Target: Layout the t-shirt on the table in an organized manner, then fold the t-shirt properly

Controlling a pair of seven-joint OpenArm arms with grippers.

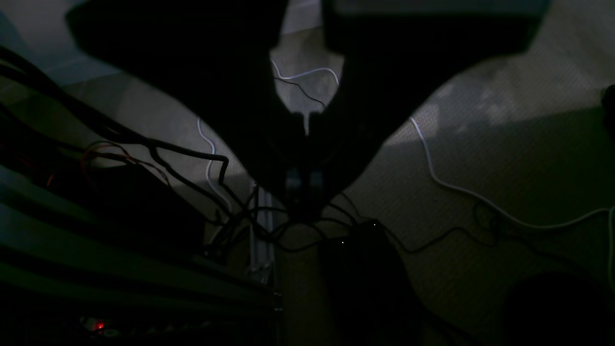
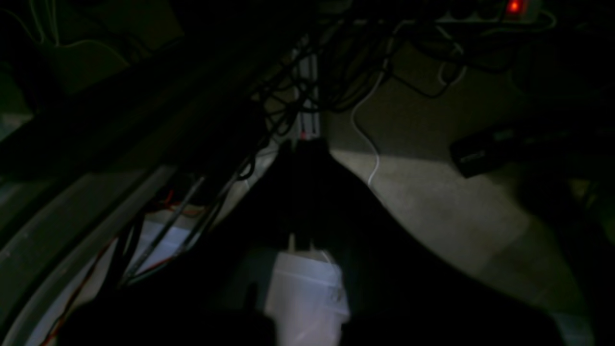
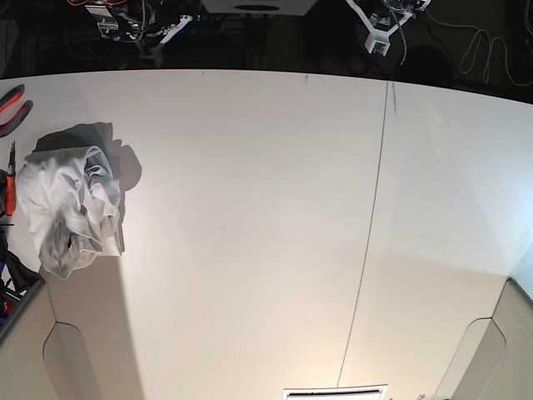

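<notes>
One crumpled t-shirt heaped at table's left edge; left gripper and right gripper both closed, empty.

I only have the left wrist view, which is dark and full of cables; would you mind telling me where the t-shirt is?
Observer: The t-shirt lies crumpled in a heap near the table's left edge in the base view.
Operator: Thank you. Is either arm over the table?
Observer: No, neither arm shows above it in the base view.
Operator: Anything beside the shirt?
Observer: Red-handled tools lie at that same table edge, just left of it.
</notes>
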